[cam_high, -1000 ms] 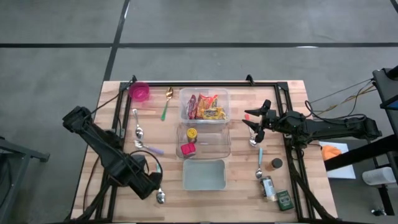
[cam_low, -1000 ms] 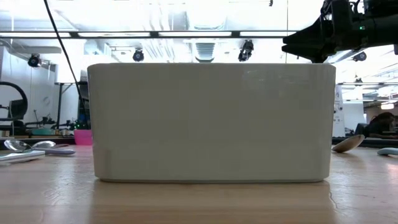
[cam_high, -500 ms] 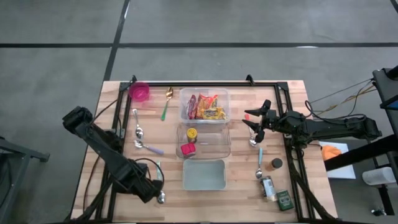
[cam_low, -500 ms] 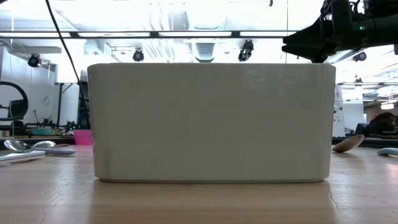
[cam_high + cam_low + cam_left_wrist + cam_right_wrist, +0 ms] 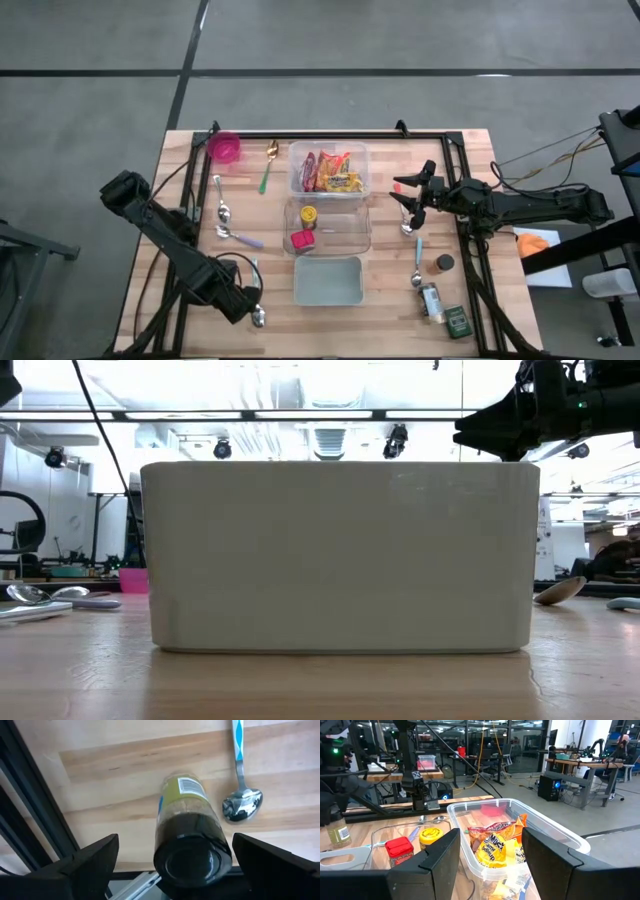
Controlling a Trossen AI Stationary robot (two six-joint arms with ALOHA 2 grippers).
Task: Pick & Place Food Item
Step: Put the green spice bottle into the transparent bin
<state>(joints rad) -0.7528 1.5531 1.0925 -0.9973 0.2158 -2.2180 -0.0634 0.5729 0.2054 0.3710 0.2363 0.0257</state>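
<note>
Butcher-block wooden table (image 5: 390, 310) on a grey concrete floor crossed by dark seams; the low view looks past it into a bright workshop with ceiling lights. At centre stand a clear rectangular plastic container of glossy snack packets (image 5: 330, 172), a second clear container (image 5: 345, 228) holding a yellow-lidded jar (image 5: 308, 214) and a red-capped item (image 5: 301, 240), and a matte grey-green rectangular tub (image 5: 328, 281). A pink round cup (image 5: 224, 148) sits at the far left corner. The left gripper (image 5: 238, 297), near the front left edge, has its fingers spread wide on either side of a dark-capped bottle with a yellow-green label (image 5: 187, 835), with gaps showing on both sides; a steel spoon with a blue-and-white handle (image 5: 241, 795) lies just beside the bottle. The right gripper (image 5: 403, 200) hangs right of the snack container, fingers apart and empty. Compared with a second ago, the left arm has shifted slightly toward the front edge; the right arm is unchanged.
</note>
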